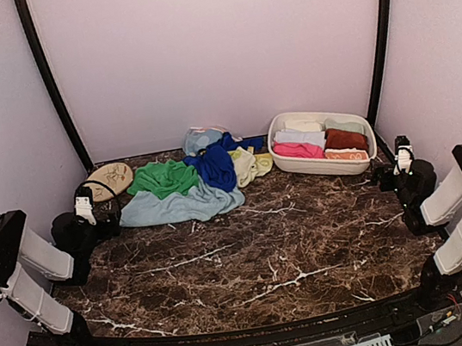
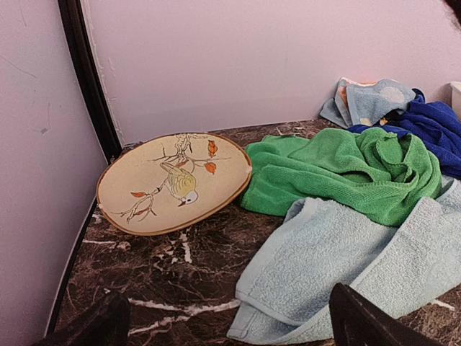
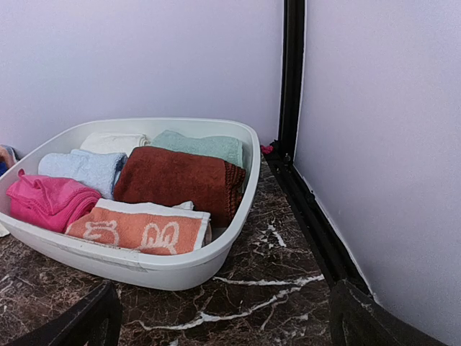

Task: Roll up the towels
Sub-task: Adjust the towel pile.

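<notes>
From above, both arms sit folded low at the side edges of the worktop. The left gripper is by the disc, the right gripper beside the basin. Loose towels lie heaped at the back; folded towels fill the basin.

Left wrist: jaws released wide, empty, facing the light blue towel.

Right wrist: jaws released wide, empty, facing the basin.

towels: soft looped terry cloth | basin: smooth white plastic | table: glossy dark marble
</notes>
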Robot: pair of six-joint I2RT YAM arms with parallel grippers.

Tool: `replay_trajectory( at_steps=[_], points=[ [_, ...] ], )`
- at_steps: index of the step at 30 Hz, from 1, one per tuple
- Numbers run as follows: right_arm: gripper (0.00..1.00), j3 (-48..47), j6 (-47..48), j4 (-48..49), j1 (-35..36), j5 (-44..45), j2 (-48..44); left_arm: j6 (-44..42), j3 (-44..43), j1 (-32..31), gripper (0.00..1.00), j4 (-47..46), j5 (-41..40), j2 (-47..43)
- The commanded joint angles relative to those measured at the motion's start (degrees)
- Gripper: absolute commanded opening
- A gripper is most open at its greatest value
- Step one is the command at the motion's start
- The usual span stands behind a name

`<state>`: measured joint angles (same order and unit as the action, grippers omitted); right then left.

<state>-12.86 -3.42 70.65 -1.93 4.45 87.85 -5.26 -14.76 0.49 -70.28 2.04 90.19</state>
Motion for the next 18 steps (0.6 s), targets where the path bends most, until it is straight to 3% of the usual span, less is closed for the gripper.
replay_trajectory(
  at_steps=[1, 9, 12, 13, 15, 18],
  points=[
    [1.0, -0.55, 0.43, 2.29, -0.32, -0.27, -0.05, 0.6, -0.55, 0.17, 0.99, -2.14, -0.35, -0.31],
    [1.0, -0.75, 0.26, 2.4, -0.26, 0.01, -0.22, 0.6, -0.76, 0.3, 0.99, -1.55, -0.03, -0.3],
    [1.0, -6.16, -2.45, -11.37, -0.3, 7.32, -6.35, 0.56, -1.47, 0.25, 0.99, 1.03, -0.25, -3.06],
    [1.0, -9.38, -2.74, -18.6, -0.27, 9.32, -7.9, 0.59, -3.69, 0.29, 0.99, 6.06, -0.13, -5.45],
    [1.0, -17.61, 0.17, -36.14, -0.23, 8.36, -9.37, -1.7, -11.96, 0.3, 0.99, 29.09, 2.87, -10.11],
    [1.0, -25.51, -2.48, -47.71, -0.17, 8.05, -9.47, -3.36, -24.52, 0.3, 0.99, 51.68, 6.67, -12.23]
  ],
)
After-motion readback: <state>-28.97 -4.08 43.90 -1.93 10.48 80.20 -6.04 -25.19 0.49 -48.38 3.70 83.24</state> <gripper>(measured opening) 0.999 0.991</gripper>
